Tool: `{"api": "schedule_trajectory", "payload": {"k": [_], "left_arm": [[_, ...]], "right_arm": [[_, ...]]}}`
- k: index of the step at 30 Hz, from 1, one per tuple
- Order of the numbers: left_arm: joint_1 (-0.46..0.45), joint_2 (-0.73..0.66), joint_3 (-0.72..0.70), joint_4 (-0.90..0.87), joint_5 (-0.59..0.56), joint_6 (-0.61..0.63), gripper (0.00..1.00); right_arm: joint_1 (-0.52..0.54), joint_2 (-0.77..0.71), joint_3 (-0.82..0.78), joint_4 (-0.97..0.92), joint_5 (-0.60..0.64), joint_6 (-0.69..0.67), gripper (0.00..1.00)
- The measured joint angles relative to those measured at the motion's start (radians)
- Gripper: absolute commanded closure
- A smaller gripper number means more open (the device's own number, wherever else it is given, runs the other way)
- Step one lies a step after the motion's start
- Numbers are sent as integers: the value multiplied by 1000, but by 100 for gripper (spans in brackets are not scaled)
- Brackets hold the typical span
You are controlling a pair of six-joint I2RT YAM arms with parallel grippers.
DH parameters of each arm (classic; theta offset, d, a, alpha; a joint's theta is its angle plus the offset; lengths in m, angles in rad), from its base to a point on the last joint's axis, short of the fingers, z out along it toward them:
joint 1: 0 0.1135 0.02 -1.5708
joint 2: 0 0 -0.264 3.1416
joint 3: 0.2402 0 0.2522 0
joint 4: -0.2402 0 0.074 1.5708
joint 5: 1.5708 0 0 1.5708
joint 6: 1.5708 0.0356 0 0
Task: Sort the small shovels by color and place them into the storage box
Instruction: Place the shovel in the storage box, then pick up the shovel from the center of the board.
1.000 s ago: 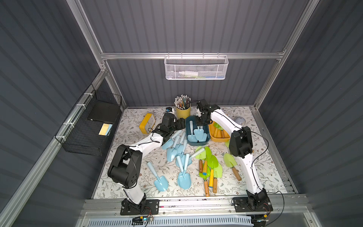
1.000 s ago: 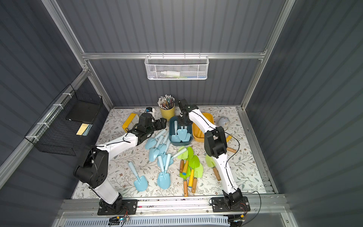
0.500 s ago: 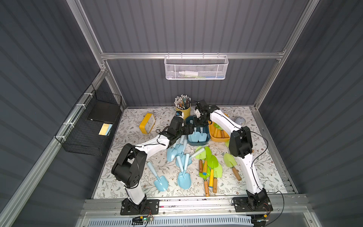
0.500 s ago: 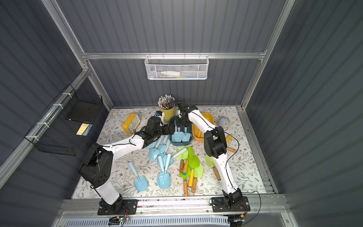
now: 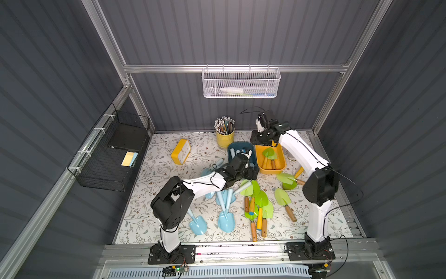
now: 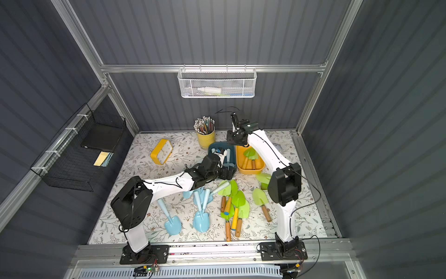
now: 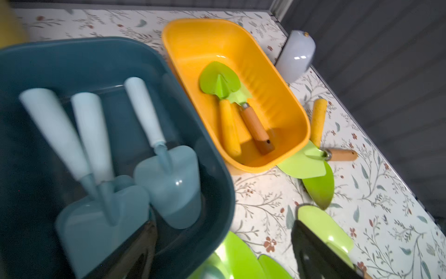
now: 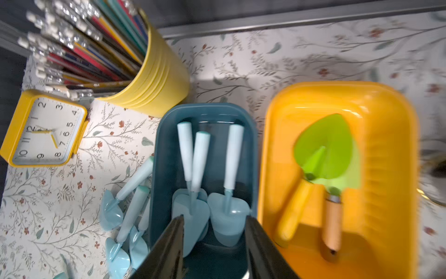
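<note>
Floral mat (image 5: 144, 217) | left claw (image 7: 220, 229) spread, empty | right claw (image 8: 214, 218) spread, empty

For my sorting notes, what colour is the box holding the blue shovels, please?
Dark teal box, clearest in the right wrist view.

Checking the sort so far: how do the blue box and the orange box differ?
The blue box is dark teal; the orange box is bright orange-yellow. The blue box holds three pale blue shovels; the orange box holds two green-bladed shovels with yellow and brown handles. Both are open, rounded tubs side by side.
</note>
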State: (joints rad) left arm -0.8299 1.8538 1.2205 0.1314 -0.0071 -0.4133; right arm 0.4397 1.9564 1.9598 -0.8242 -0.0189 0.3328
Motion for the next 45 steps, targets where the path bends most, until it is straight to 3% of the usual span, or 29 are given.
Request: {"api": "schedule_trajectory", "payload": {"k": [4, 13, 24, 30, 35, 40, 45], "left_arm": [[-64, 59, 53, -11, 22, 22, 11], [-151, 124, 69, -72, 63, 16, 12], [-302, 116, 10, -179, 49, -111, 13], [-373, 109, 10, -233, 21, -215, 14], [-382, 109, 10, -264, -9, -291, 14], [-383, 110, 10, -267, -13, -333, 28], [-385, 136, 28, -263, -11, -338, 54]], "right_arm": [[-46, -169, -203, 53, 43, 41, 54], [-45, -358, -585, 92, 48, 113, 54], [-45, -536, -731, 102, 46, 131, 54], [-45, -557, -766, 99, 43, 128, 54], [-45, -558, -790, 101, 41, 117, 54], [-45, -558, -795, 107, 30, 106, 55], [-45, -561, -799, 119, 23, 100, 55]]}}
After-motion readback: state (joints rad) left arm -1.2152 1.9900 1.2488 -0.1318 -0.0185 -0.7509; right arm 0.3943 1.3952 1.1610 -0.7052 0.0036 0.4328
